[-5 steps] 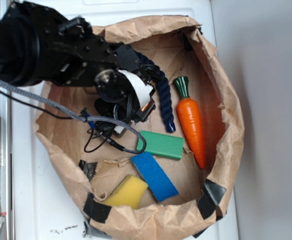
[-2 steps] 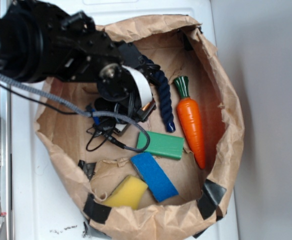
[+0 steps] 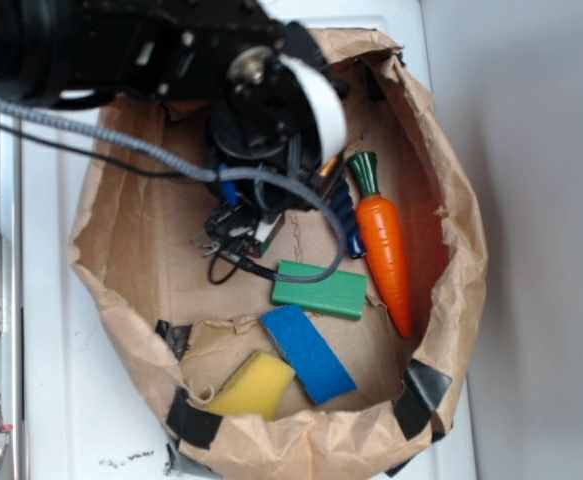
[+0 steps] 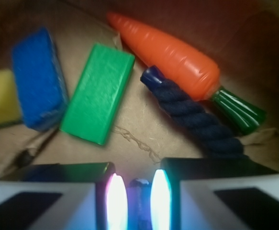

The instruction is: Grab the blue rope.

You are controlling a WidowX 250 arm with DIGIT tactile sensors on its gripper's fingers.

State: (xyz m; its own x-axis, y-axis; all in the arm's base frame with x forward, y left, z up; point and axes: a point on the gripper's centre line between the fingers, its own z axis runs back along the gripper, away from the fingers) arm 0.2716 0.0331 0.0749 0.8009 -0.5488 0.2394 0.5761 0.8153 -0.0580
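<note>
Beside the toy carrot, touching its flank, lies the blue rope, one capped end near the green block. Over the rope's other end hangs the gripper, fingers narrowly apart with something dark blue between them; whether they grip it, I cannot tell.

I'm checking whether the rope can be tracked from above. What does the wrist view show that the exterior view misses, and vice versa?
Only the wrist view shows most of the blue rope lying bare beside the toy carrot, and the gripper fingers. Only the exterior view shows the paper bag rim, the robot cable and the arm covering most of the rope. Both show the green block, blue block and yellow sponge.
</note>
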